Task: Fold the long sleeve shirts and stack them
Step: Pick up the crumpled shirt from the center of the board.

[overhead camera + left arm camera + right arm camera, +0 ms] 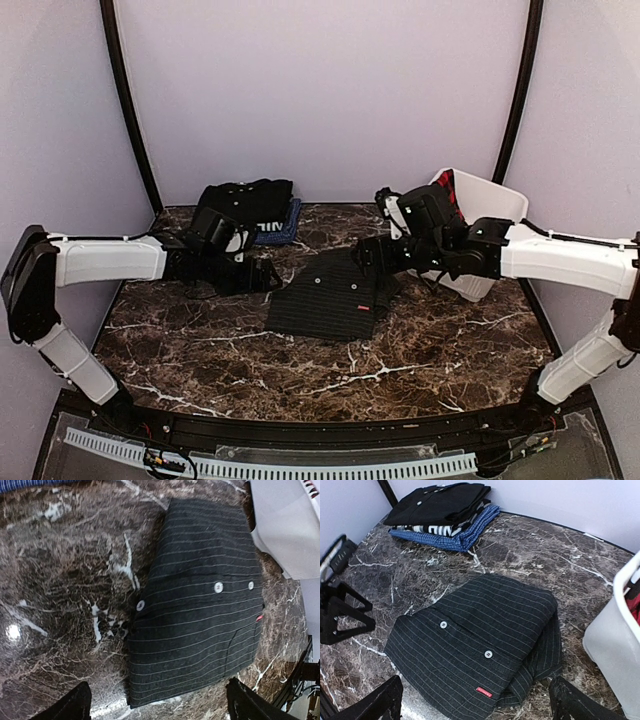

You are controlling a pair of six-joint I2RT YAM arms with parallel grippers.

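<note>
The black pinstriped shirt (330, 295) lies folded in a rectangle in the middle of the table, buttons and a small red tag facing up. It also shows in the left wrist view (200, 610) and the right wrist view (480, 640). A folded plain black shirt (245, 198) lies on a black shirt with white lettering (285, 228) and a blue checked shirt at the back left; this stack also shows in the right wrist view (440, 502). My left gripper (265, 275) is open and empty at the shirt's left edge. My right gripper (365, 255) is open and empty over its far right corner.
A white plastic basket (495, 210) stands at the back right, holding a red cloth (447, 188); its wall shows in the right wrist view (615, 645). The table is dark marble (200, 350). Black frame posts rise at the back corners.
</note>
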